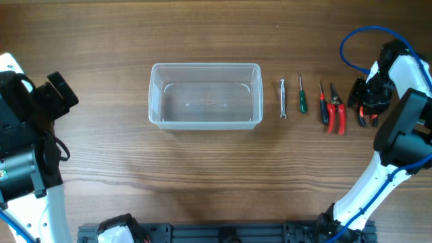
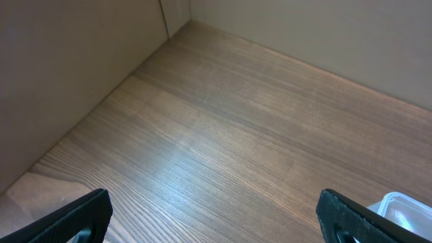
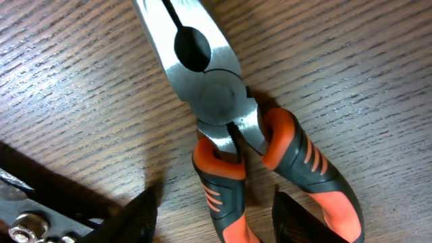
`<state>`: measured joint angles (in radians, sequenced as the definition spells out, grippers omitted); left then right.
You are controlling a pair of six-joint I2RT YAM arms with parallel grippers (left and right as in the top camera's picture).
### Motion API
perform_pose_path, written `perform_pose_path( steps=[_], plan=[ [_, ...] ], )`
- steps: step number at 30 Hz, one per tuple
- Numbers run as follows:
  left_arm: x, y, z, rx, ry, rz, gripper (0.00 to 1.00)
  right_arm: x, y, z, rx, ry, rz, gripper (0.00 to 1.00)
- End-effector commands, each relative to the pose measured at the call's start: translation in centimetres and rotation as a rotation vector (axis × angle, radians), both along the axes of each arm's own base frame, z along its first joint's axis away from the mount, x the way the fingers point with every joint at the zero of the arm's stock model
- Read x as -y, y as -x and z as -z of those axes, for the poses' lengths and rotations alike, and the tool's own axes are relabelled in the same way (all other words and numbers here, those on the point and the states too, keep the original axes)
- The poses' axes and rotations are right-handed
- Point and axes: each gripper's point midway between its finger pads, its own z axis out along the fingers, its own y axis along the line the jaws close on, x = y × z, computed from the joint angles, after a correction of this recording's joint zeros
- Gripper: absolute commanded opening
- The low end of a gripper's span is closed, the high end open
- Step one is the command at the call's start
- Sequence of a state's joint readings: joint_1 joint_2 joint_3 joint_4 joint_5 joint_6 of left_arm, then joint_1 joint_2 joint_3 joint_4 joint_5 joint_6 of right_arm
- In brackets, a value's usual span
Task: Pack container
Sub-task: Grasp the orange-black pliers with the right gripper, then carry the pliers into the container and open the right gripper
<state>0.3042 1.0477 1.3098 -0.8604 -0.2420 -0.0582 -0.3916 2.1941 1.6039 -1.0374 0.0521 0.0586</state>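
Observation:
The container [image 1: 205, 66], a clear plastic tub, stands empty at the table's middle; one corner of it shows in the left wrist view [image 2: 403, 205]. Orange-and-black pliers [image 3: 209, 101] lie flat on the wood at the far right [image 1: 368, 115]. My right gripper [image 3: 216, 223] is open and low over them, its fingers on either side of the pliers' left handle, with gaps showing. In the overhead view it [image 1: 370, 98] hides most of the pliers. My left gripper [image 2: 212, 226] is open and empty, far left of the tub [image 1: 59, 94].
Between the tub and the pliers lie a silver wrench [image 1: 283, 98], a green-handled screwdriver [image 1: 302, 96], a red-handled screwdriver [image 1: 323, 104] and red-handled cutters [image 1: 337, 109]. A dark metal tool part [image 3: 27, 202] sits just left of my right fingers. A blue cable [image 1: 354, 40] loops above the right arm.

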Motion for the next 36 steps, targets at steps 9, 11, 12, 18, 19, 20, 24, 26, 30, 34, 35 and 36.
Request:
perform_pose_path(
  steps=[9, 11, 12, 18, 19, 20, 24, 26, 30, 34, 35, 36],
  plan=[
    [-0.2, 0.1, -0.1, 0.007, 0.005, -0.014, 1.00, 0.1, 1.0, 1.0, -0.057, 0.004, 0.023, 0.05],
    [-0.2, 0.1, -0.1, 0.007, 0.005, -0.014, 1.00, 0.4, -0.2, -2.2, -0.004, 0.021, 0.047, 0.04],
    [-0.2, 0.1, -0.1, 0.007, 0.005, -0.014, 1.00, -0.2, -1.7, -5.4, 0.080, 0.007, 0.039, 0.04],
    [-0.2, 0.1, -0.1, 0.007, 0.005, -0.014, 1.00, -15.9, -4.6, -27.0, 0.653, -0.126, -0.366, 0.04],
    [-0.2, 0.1, -0.1, 0.007, 0.005, -0.014, 1.00, -21.1, -3.7, -30.1, 0.753, -0.146, -0.558, 0.04],
    [-0.2, 0.1, -0.1, 0.007, 0.005, -0.014, 1.00, -25.2, -2.7, -32.0, 0.817, -0.156, -0.720, 0.04],
    [-0.2, 0.1, -0.1, 0.007, 0.005, -0.014, 1.00, -40.9, 1.5, -33.9, 0.968, -0.113, -1.318, 0.04],
    [-0.2, 0.1, -0.1, 0.007, 0.005, -0.014, 1.00, -45.1, 1.0, -32.3, 0.987, -0.111, -1.421, 0.04],
    [-0.2, 0.1, -0.1, 0.007, 0.005, -0.014, 1.00, -49.1, -2.8, -21.8, 0.825, -0.028, -1.747, 0.04],
    [-0.2, 0.1, -0.1, 0.007, 0.005, -0.014, 1.00, -50.9, -5.1, -13.7, 0.729, 0.000, -1.916, 0.04],
    [-0.2, 0.1, -0.1, 0.007, 0.005, -0.014, 1.00, -51.1, -5.2, -12.4, 0.712, -0.011, -1.928, 0.04],
    [-0.2, 0.1, -0.1, 0.007, 0.005, -0.014, 1.00, -51.6, -4.8, -11.0, 0.697, -0.052, -1.979, 0.04]
  ],
)
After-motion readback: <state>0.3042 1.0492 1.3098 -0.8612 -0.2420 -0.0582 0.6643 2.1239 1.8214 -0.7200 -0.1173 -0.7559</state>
